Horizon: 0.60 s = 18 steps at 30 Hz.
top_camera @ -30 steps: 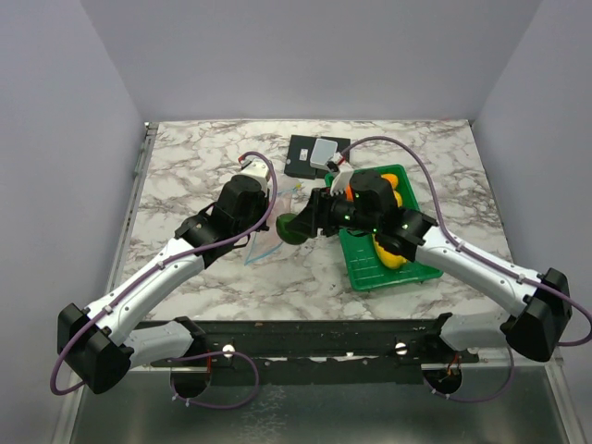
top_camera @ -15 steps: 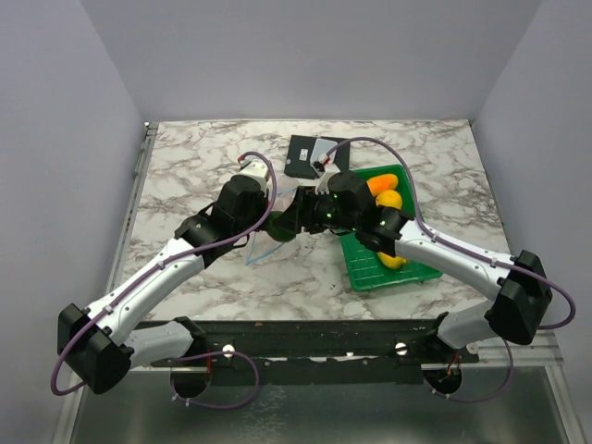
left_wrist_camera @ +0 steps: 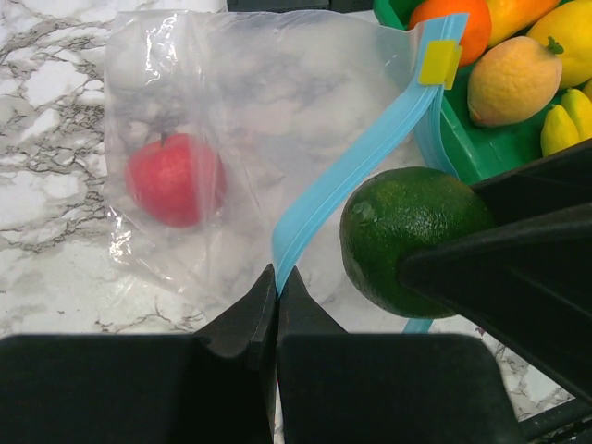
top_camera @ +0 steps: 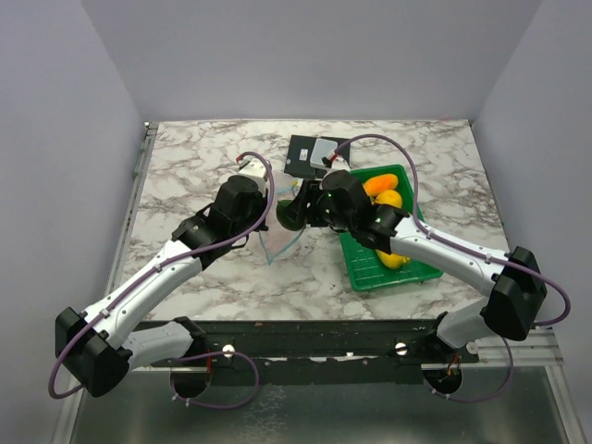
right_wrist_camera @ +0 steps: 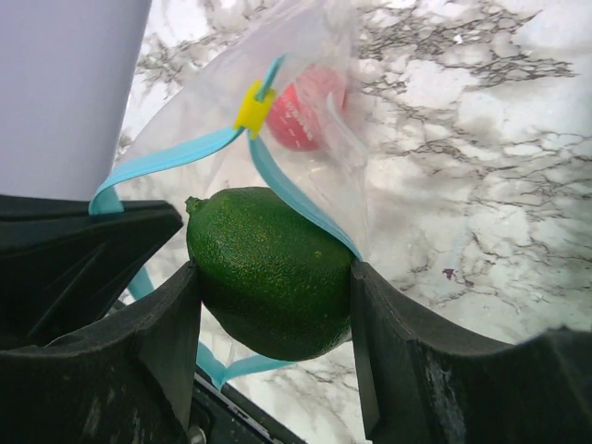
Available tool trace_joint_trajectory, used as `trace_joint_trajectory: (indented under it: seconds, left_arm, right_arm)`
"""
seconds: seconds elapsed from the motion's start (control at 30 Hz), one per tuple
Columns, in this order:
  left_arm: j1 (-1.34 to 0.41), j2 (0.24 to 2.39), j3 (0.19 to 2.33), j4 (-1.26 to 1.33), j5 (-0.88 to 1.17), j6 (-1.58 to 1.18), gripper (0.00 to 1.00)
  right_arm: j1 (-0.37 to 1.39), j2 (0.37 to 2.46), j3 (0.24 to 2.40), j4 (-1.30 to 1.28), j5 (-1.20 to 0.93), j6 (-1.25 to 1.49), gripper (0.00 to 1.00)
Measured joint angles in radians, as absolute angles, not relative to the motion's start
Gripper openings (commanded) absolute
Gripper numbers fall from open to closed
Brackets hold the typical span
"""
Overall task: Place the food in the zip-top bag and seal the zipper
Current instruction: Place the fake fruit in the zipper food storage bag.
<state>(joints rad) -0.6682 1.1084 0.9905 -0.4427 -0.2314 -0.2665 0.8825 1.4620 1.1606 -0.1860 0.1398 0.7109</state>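
While the right gripper [top_camera: 298, 213] is gripping the lime [top_camera: 288, 219] mid-table in the top view, the bag [top_camera: 280, 242] is sitting just beside it, left of the tray [top_camera: 370, 273]. Left wrist: left gripper [left_wrist_camera: 277, 289] is pinching the zipper [left_wrist_camera: 356, 166], jaws fully closed on the strip; red fruit [left_wrist_camera: 176, 178] is sitting inside the bag, lime right at the mouth. Right wrist: jaws are standing partly open, clamping the lime between both fingers at the bag's opening.
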Motion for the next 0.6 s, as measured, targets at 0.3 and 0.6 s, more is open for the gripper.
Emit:
trace_joint_trajectory:
  seconds: [0.3,0.6]
  left_arm:
    - [-0.668,1.097,0.99,-0.435,-0.224,-0.266,0.0]
    - [-0.668,1.097,0.989,-0.434,-0.224,-0.266,0.0]
  right_arm:
    - [0.883,1.491,1.161,-0.188,0.174,0.719,0.54]
    - [0.883,1.505,1.184,-0.18,0.167,0.721,0.8]
